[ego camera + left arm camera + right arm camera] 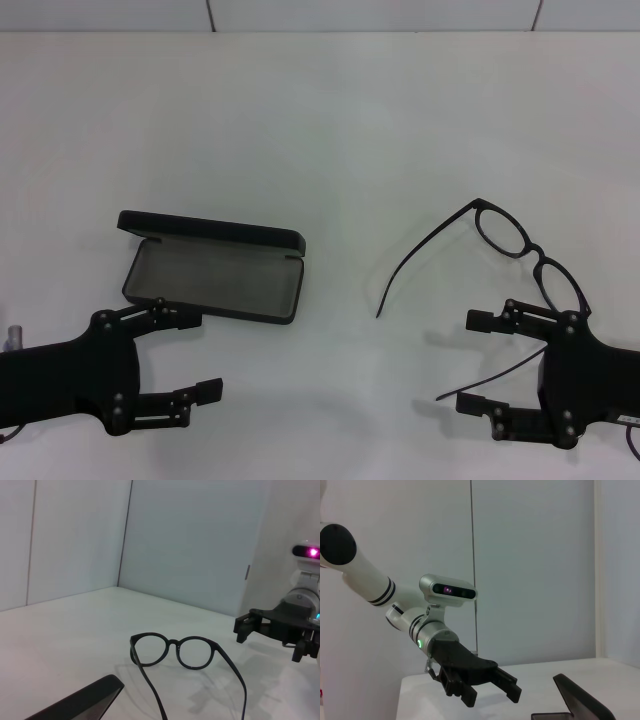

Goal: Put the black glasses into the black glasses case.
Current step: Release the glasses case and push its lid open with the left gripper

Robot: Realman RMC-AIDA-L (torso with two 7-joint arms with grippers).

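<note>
The black glasses case (215, 270) lies open on the white table at the left, its lid standing up at the far side and its grey lining showing. The black glasses (527, 246) rest at the right with both temple arms unfolded toward me. My right gripper (466, 361) is open just in front of the lenses, and in the head view the nearer temple arm runs between its fingers. My left gripper (205, 353) is open beside the near left corner of the case. The left wrist view shows the glasses (175, 643), a case edge (85, 700) and the right gripper (270, 640).
The white table (330, 130) stretches back to a pale wall. Between the case and the glasses is bare tabletop. In the right wrist view the left gripper (492, 697) and the case lid (580, 700) appear.
</note>
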